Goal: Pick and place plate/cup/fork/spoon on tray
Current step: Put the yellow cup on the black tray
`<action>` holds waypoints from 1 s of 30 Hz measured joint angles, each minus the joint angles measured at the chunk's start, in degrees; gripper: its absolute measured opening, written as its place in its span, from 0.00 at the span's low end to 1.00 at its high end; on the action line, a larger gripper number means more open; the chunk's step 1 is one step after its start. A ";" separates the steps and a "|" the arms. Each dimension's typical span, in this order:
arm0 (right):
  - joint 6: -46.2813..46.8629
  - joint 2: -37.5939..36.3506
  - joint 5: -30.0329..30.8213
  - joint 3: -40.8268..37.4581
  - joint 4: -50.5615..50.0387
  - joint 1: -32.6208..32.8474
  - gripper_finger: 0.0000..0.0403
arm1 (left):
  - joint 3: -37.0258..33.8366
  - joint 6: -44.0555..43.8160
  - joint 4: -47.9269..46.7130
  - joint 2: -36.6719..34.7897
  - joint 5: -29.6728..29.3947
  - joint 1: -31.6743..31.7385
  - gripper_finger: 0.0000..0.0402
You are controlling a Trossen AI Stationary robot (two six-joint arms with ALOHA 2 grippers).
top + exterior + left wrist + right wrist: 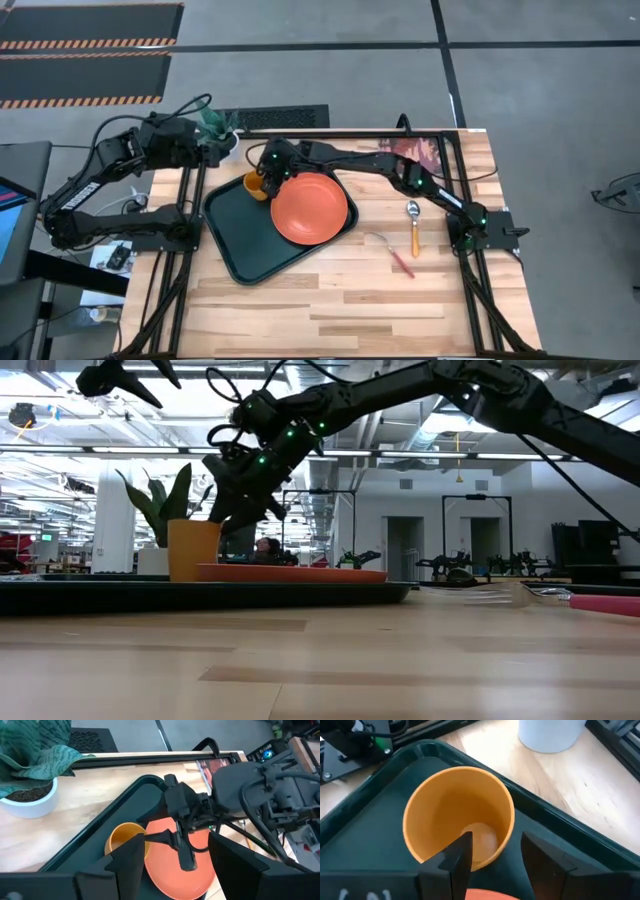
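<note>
The dark green tray (232, 240) lies on the table's left half. The orange-red plate (310, 207) lies in it, its right edge over the tray's rim. The orange-yellow cup (254, 187) stands upright in the tray, by the middle of its far-left edge. My right gripper (492, 852) is open just above the cup (457, 815), on its plate side. One finger is over the cup's inside and one is outside its wall. The spoon (414, 226) and the fork (396, 256) lie on the wood to the right of the tray. My left gripper (172, 870) is open and empty, raised at the far left.
A white pot with a green plant (218, 125) stands at the far edge, beside my left gripper. A reddish picture card (420, 155) lies at the far right, under my right arm. Bare wood (350, 310) runs along the table's near half.
</note>
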 joint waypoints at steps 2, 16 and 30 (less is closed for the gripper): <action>0.06 0.00 0.02 0.00 -0.66 -0.14 0.44 | 0.00 0.45 0.00 0.00 -0.02 0.00 0.51; 2.19 -1.63 -0.98 -0.04 -2.32 -0.27 0.02 | -0.02 1.16 0.01 0.00 -0.06 0.00 0.51; -0.61 -13.48 -2.30 0.01 -13.71 -14.62 0.01 | -0.02 3.96 -1.77 0.00 -0.19 0.00 0.51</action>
